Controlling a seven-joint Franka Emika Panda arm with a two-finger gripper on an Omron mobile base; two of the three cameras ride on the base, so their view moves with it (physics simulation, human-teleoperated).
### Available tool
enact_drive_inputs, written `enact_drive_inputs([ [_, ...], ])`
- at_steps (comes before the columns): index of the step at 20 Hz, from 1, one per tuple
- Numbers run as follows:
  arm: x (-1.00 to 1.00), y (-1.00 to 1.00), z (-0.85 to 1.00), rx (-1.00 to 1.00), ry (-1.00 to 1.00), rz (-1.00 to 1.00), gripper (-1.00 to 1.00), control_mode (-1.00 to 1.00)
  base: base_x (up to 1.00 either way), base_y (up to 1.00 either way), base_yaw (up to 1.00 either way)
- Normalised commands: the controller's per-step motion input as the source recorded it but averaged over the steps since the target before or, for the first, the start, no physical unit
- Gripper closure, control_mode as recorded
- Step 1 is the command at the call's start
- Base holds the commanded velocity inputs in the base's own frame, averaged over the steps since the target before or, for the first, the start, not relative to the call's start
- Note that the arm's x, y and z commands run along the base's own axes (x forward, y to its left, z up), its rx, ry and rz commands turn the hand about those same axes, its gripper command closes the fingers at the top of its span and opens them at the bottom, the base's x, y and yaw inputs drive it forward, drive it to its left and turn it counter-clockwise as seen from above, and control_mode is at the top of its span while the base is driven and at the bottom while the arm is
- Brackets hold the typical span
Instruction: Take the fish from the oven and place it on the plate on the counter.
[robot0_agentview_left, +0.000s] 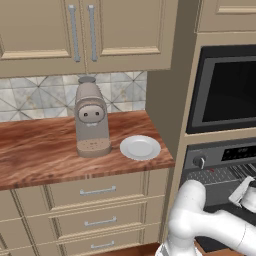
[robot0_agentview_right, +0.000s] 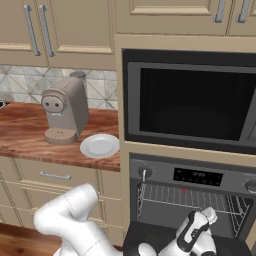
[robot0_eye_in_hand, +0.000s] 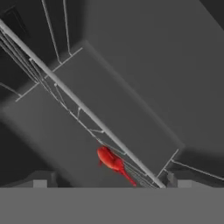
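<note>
Fingertips (robot0_eye_in_hand: 39, 183) at bottom of hand view, spread wide, nothing between them. Fish (robot0_eye_in_hand: 113, 162) on wire rack (robot0_eye_in_hand: 78, 105) inside oven (robot0_agentview_right: 192, 197), lower centre of frame. Plate (robot0_agentview_left: 140, 147) on counter (robot0_agentview_left: 40, 150), centre, beside coffee machine (robot0_agentview_left: 91, 120).

Tiny red fish (robot0_eye_in_hand: 113, 162) on open oven's (robot0_agentview_right: 192, 200) wire rack

The white arm (robot0_agentview_right: 75, 220) bends low and forward, wrist apparently roughly level, jaws spread wide with nothing between them.
</note>
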Motion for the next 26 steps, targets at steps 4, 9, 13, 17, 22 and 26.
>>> enact_drive_inputs([
  [4,0.04,-0.02,-0.9,-0.08,0.06,-0.05,-1.0,-1.0,0.0,0.0,0.0],
  [9,0.27,0.0,-0.87,0.0,-0.05,0.0,-1.0,-1.0,0.0,0.0,0.0],
  [13,0.13,0.0,-0.71,0.0,-0.11,0.0,-1.0,-1.0,0.0,0.0,0.0],
  [17,0.0,0.0,-0.51,0.0,-0.09,0.0,-1.0,-1.0,0.0,0.0,0.0],
  [22,0.0,-0.01,-0.62,0.04,-0.12,0.01,-1.0,-1.0,0.0,0.0,0.0],
  [26,0.03,0.0,-0.71,0.11,-0.14,0.05,-1.0,-1.0,0.0,0.0,0.0],
])
